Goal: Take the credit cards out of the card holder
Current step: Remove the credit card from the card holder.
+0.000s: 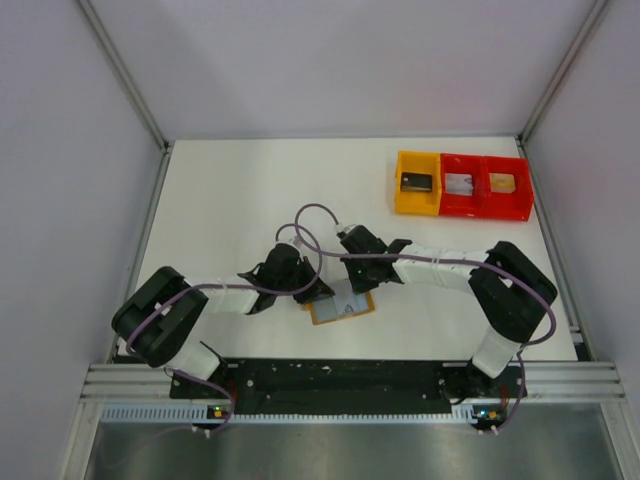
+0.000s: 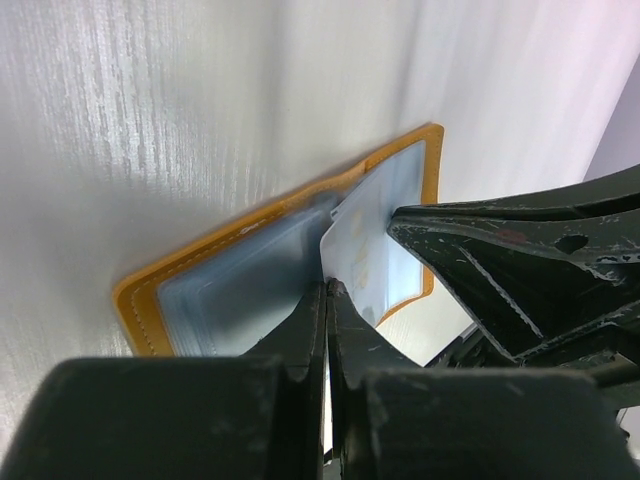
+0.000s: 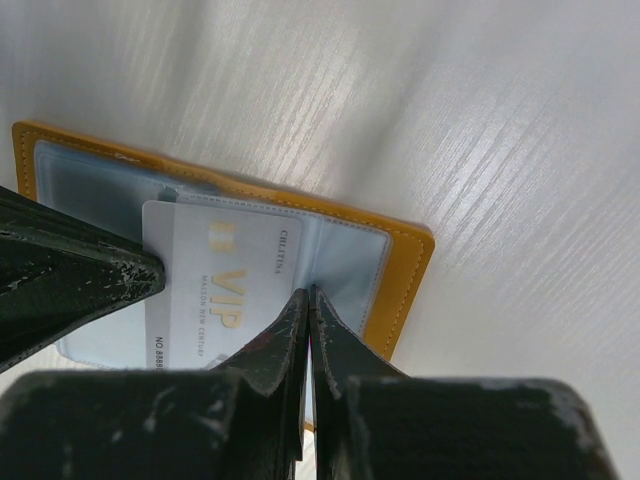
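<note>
Tan card holder (image 3: 402, 268) open; left gripper (image 2: 327, 291) seemingly pinches credit card (image 3: 225, 285); right gripper (image 3: 308, 296) pressed together.

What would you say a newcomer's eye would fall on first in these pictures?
An open tan card holder lies at the near middle of the table, the left gripper and right gripper both shut over it. A pale credit card lettered VIP sticks partway out, its edge apparently pinched by the left gripper. At the far right sit yellow and red trays.
</note>
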Controlling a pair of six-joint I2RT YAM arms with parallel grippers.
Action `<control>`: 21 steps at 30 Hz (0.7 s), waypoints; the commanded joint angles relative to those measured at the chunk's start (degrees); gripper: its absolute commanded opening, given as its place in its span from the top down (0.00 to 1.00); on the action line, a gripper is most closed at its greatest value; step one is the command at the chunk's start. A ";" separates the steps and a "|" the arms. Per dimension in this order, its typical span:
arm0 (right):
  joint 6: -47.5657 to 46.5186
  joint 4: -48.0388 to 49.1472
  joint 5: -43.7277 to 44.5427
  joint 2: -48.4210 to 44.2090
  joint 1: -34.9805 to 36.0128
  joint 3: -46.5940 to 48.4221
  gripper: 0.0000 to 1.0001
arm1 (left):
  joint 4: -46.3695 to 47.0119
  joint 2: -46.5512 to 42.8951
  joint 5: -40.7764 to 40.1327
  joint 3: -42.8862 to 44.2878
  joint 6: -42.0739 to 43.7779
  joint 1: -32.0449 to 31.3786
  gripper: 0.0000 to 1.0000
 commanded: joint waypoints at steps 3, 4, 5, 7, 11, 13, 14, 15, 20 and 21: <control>0.00 -0.63 1.94 -3.97 -0.76 -1.12 1.00 | -5.14 -4.03 -4.91 -0.28 2.86 -0.15 1.00; -0.17 -0.63 1.68 -4.33 -0.85 -1.03 1.00 | -5.67 -4.47 -5.27 -0.19 3.13 -0.06 1.00; -0.26 -0.54 1.41 -4.59 -0.77 -0.95 1.00 | -6.02 -4.91 -5.44 -0.19 3.30 -0.15 1.00; -0.43 -0.28 0.27 -4.77 -0.85 -0.86 1.00 | -6.29 -5.26 -5.53 -0.10 3.39 -0.15 1.00; -0.79 1.83 -2.54 -5.03 -0.76 -1.38 1.00 | -6.12 -5.09 -5.27 0.16 3.48 -0.15 1.00; -1.05 2.97 -4.37 -4.95 -0.68 -1.56 1.00 | -5.85 -5.00 -5.18 0.16 3.48 -0.24 1.00; -1.22 3.50 -5.00 -4.86 -0.85 -1.47 1.00 | -5.85 -5.00 -5.18 0.16 3.48 -0.24 1.00; -1.31 4.03 -5.53 -4.77 -0.77 -1.56 1.00 | -5.77 -5.00 -5.09 0.16 3.48 -0.24 1.00; -1.66 4.74 -6.06 -2.23 -0.76 -0.16 1.00 | -5.68 -4.83 -4.92 0.34 3.48 -0.24 1.00; -1.49 4.65 -6.06 -1.79 -0.68 -0.07 1.00 | -5.76 -4.83 -4.83 0.42 3.48 -0.24 1.00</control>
